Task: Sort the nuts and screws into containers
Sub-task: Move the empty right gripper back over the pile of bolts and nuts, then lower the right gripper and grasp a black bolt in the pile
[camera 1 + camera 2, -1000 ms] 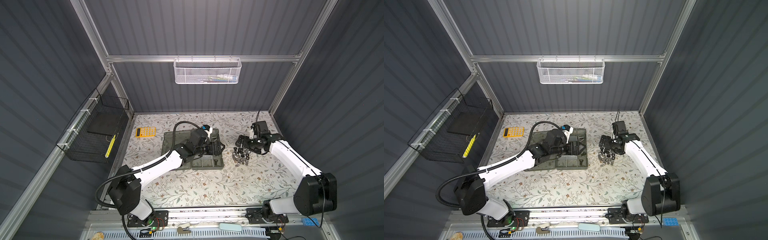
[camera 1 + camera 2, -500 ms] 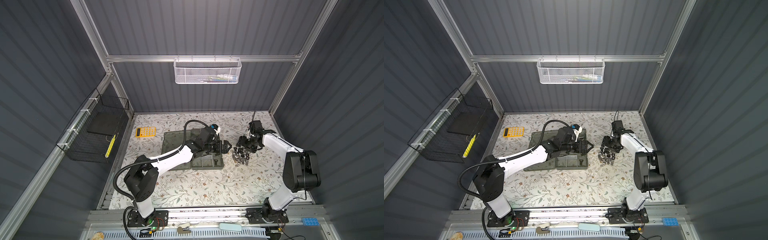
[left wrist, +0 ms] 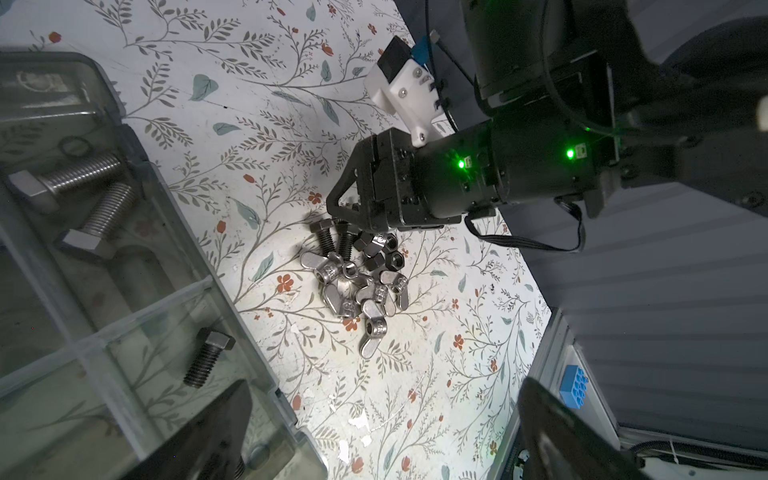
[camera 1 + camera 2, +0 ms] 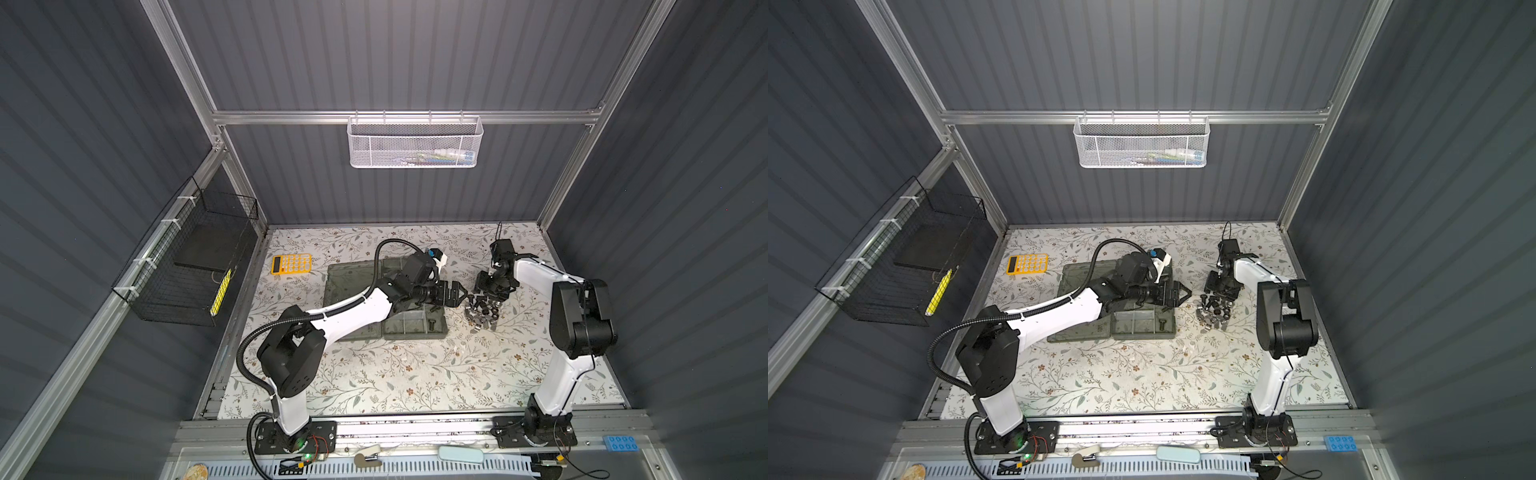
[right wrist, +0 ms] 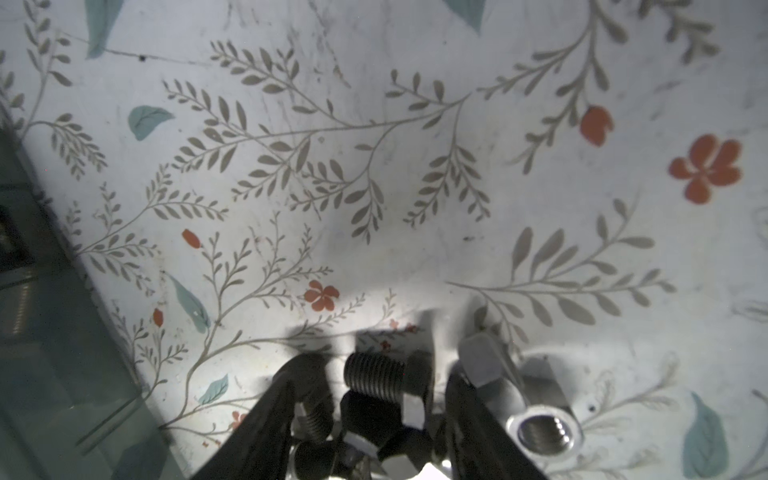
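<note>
Workcell at a pick, as I see it from my remote station. Loose pile of screws and nuts lies on the floral table mat, just beside the organizer case on its right in both top views, and not touching it. The left wrist view resolves the pile into black screws, black hex nuts and silver wing nuts. Right gripper sits at the far edge of the pile, tips down among the parts. In the right wrist view its fingers stand part-way apart astride one black screw — a thin sliver shows on each side, so I cannot tell whether the pads press it. A silver nut lies just outside one finger. Left gripper reaches past the case's right edge toward the pile, short of it, fingers spread wide with nothing between them. Containers, the case's clear-walled cells, hold little: two black screws in a cell on the pile side, two silver screws together in the neighbouring cell. Flat lid lies open on the mat, to the left of the cells in the top views. Yellow calculator rests on the mat beyond the lid, well apart from the pile. White mesh basket hangs on the back rail, above the table.
</note>
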`<state>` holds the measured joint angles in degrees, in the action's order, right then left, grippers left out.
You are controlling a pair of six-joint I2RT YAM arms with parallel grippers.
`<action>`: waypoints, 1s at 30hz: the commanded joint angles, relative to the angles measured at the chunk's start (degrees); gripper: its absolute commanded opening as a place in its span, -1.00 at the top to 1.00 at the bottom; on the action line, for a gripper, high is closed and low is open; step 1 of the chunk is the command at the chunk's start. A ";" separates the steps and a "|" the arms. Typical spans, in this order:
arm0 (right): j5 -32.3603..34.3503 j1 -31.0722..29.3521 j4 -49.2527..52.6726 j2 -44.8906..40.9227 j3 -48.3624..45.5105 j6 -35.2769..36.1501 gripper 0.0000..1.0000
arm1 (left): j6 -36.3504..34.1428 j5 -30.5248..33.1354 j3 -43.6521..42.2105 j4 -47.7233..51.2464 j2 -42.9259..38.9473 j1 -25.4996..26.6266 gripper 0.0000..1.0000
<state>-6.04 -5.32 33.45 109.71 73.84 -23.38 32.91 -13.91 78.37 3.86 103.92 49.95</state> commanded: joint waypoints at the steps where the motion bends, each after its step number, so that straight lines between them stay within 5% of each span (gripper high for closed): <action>1: 2.51 0.22 2.72 1.92 1.84 1.20 -0.15 | -2.01 -1.55 1.93 0.62 1.12 0.15 -0.99; 14: 6.59 -1.61 5.60 4.67 3.99 2.33 0.25 | -1.53 -3.75 0.81 -1.03 2.28 -0.71 -0.99; 30: 6.72 -3.03 7.68 5.04 5.30 2.91 0.26 | -1.17 -3.93 -2.71 -2.01 -0.45 -1.79 -0.99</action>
<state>1.45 -8.03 38.85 113.80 78.46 -20.49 32.10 -16.80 76.20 2.52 105.89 48.56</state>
